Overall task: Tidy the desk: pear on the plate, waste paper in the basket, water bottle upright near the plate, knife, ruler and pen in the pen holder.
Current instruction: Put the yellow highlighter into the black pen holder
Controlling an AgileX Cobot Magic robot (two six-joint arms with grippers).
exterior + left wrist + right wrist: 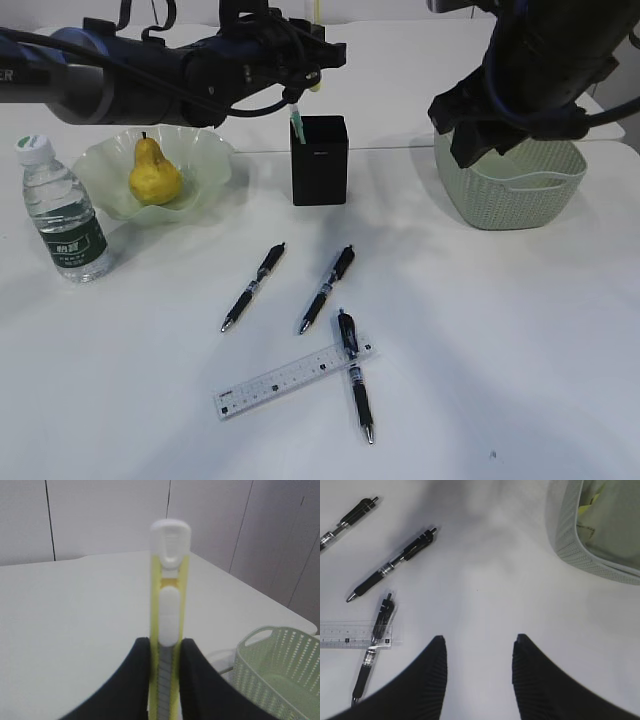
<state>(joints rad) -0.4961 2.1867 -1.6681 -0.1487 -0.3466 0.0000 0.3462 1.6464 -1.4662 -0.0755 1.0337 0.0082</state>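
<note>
**Knife over the holder, pens and ruler still to come**

We start at our left gripper (165,655), whose two dark fingers are clamped on a slim yellow-and-white utility knife (169,600), held upright with its white end up. In the exterior view the left gripper (305,75) hangs above the black pen holder (319,165), and a greenish tip of something already stands in or just over the holder's mouth; we cannot tell whether that is the held knife's lower end or another tool already inside. We judge the step in hand to be dropping the knife into the holder.

Our right gripper (479,652) hangs with jaws apart and nothing between them, over bare desk (485,580) beside the sage-green basket (570,540). A scrap of yellow waste paper (587,502) shows inside the basket, so that part looks done.

Further out, the pear (153,172) sits on the green ruffled plate (205,150), and the water bottle (65,210) stands upright just beside the plate, so both look settled too.

What remains lies on the near desk: three black pens (326,290), one of them crossing over the translucent ruler (290,380) and touching it.

The next move, as we judge it, calls for keeping the knife vertical and centred over the narrow square opening before we let go. After that, the pen lying on the ruler should be lifted first, since the flat ruler will be awkward to pinch off the tabletop.
</note>
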